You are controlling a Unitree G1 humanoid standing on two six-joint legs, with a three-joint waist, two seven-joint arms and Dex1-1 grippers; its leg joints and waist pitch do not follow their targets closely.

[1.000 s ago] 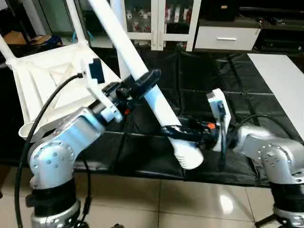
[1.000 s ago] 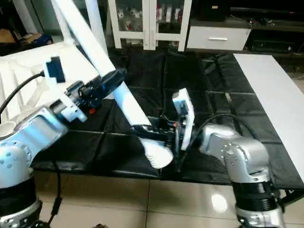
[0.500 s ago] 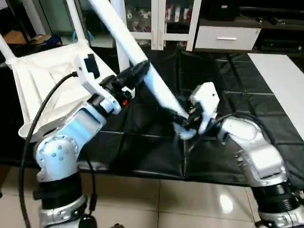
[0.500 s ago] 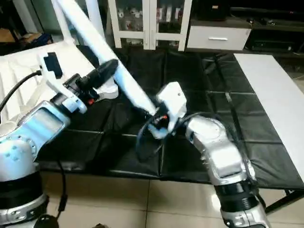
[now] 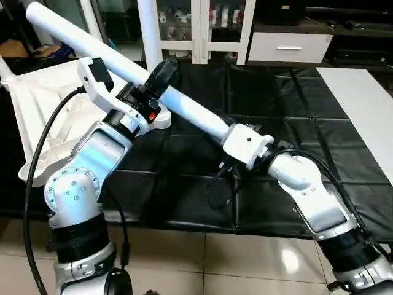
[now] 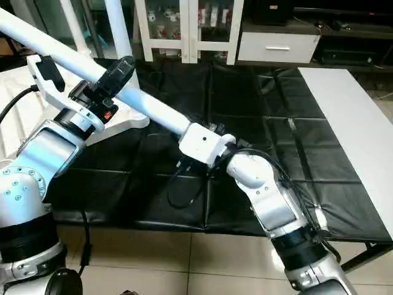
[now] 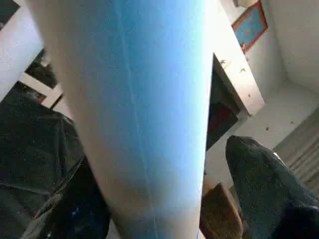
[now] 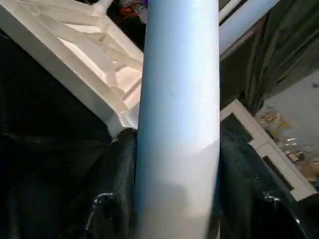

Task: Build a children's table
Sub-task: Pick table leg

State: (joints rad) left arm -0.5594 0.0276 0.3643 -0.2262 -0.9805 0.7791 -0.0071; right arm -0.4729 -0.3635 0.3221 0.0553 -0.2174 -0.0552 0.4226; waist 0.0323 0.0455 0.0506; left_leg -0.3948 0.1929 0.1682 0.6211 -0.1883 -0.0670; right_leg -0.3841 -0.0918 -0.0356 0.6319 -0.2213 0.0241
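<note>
The white tabletop (image 5: 43,104) lies ribbed side up at the left on the black mat. A white leg (image 5: 147,37) stands upright at its far corner. A long loose leg (image 5: 190,110) slants across the middle, its far end high at the left. My right gripper (image 5: 226,126) is shut on its lower, thicker end; in the right wrist view a black finger (image 8: 119,189) presses each side of the leg (image 8: 179,124). My left gripper (image 5: 161,74) straddles the leg higher up, open, with one finger (image 7: 264,189) standing off the leg (image 7: 139,109).
A black mat (image 5: 288,92) covers the low table. A white glass-door cabinet (image 5: 202,24) and a drawer unit (image 5: 288,46) stand behind it. A white board (image 5: 362,104) lies at the right. A black cable (image 5: 218,190) loops under my right wrist. Tiled floor (image 5: 202,258) is in front.
My right gripper has carried the leg's thick end up from the mat's front edge toward the middle, so the leg now lies flatter. My left gripper's fingers have narrowed slightly around it.
</note>
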